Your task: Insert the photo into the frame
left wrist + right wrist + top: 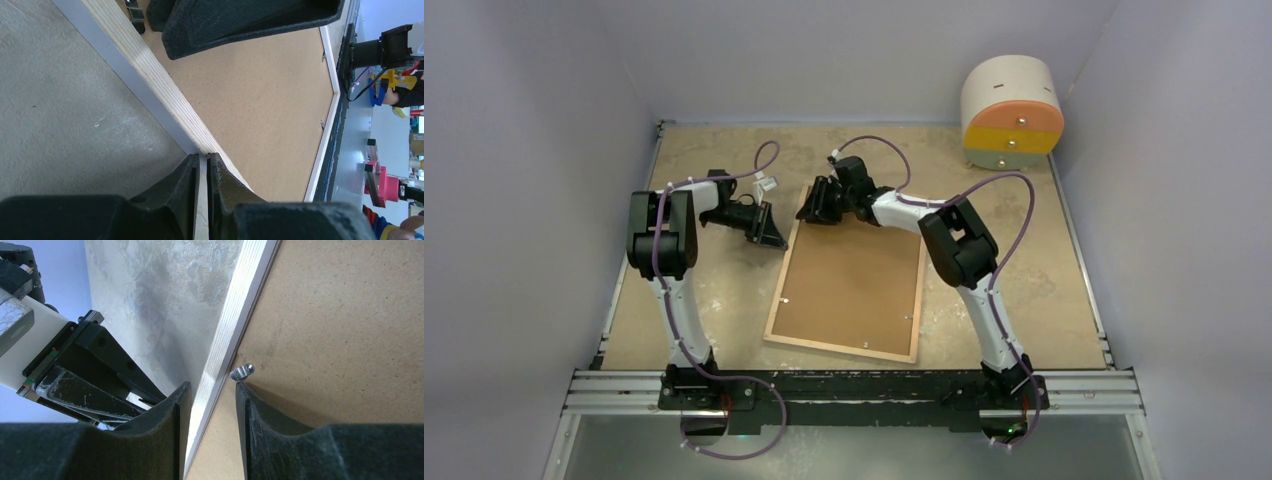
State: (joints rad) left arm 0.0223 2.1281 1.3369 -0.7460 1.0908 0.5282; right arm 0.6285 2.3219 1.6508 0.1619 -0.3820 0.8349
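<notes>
Tan tabletop (1024,280), frame (779,292) back-up: left gripper (203,159) pinching its left rail, right gripper (212,385) spread astride its far-left corner.

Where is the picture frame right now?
In the top view the frame lies back-up in the middle of the table between the arms, the left gripper on its left edge and the right gripper at its far edge.
</notes>
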